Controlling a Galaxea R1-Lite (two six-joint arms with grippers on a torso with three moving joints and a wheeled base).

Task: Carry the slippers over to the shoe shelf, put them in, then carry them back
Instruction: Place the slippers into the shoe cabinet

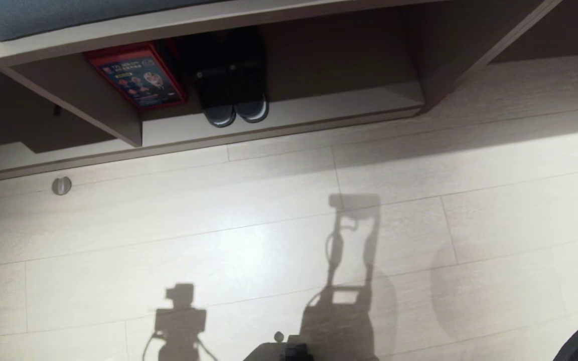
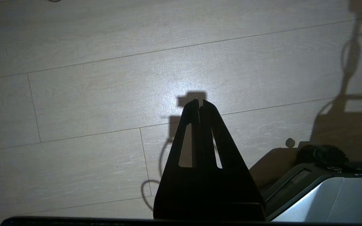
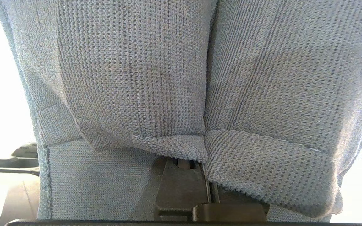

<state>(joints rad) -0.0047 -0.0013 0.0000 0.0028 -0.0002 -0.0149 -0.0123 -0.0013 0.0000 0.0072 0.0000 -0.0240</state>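
Note:
The grey-blue knitted slippers [image 3: 130, 78] fill the right wrist view, the pair hanging side by side against each other. My right gripper [image 3: 196, 160] is shut on them, its fingertips buried under the wide bands. In the head view the shoe shelf [image 1: 349, 108] runs along the top as a low beige cubby at floor level; neither arm shows there, only shadows on the floor. My left gripper [image 2: 199, 105] is shut with nothing in it, hanging over bare floor.
A black pair of slippers [image 1: 236, 95] and a red box [image 1: 138, 75] sit in the left half of the cubby. A round door stop [image 1: 61, 185] is on the pale plank floor. My base [image 2: 325, 188] is close below.

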